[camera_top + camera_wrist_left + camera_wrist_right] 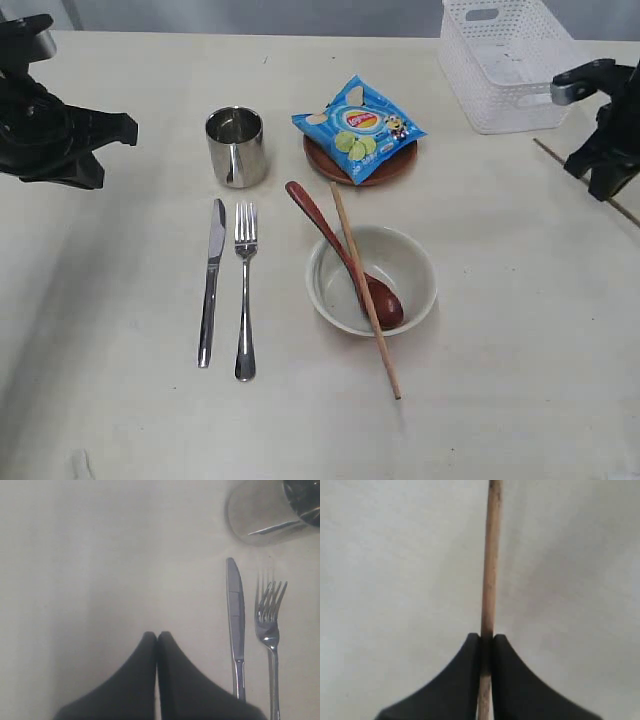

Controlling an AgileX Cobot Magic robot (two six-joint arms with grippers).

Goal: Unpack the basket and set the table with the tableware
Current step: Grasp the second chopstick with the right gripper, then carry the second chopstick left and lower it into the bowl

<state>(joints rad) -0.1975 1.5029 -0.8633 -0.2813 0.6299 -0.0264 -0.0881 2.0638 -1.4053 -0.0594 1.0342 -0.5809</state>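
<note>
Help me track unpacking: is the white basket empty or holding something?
Empty, as far as visible: the basket shows only bare lattice walls and floor inside; its far end is cropped from the exterior view.

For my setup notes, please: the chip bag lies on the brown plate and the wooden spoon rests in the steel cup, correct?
No: the exterior view shows the wooden spoon resting in the cream bowl, not the steel cup.

Even, bright diffuse light; shadows faint; glare on steel cup [236, 150]; wrist views soft, chopstick [491, 555] blurred; exterior sharp.
</note>
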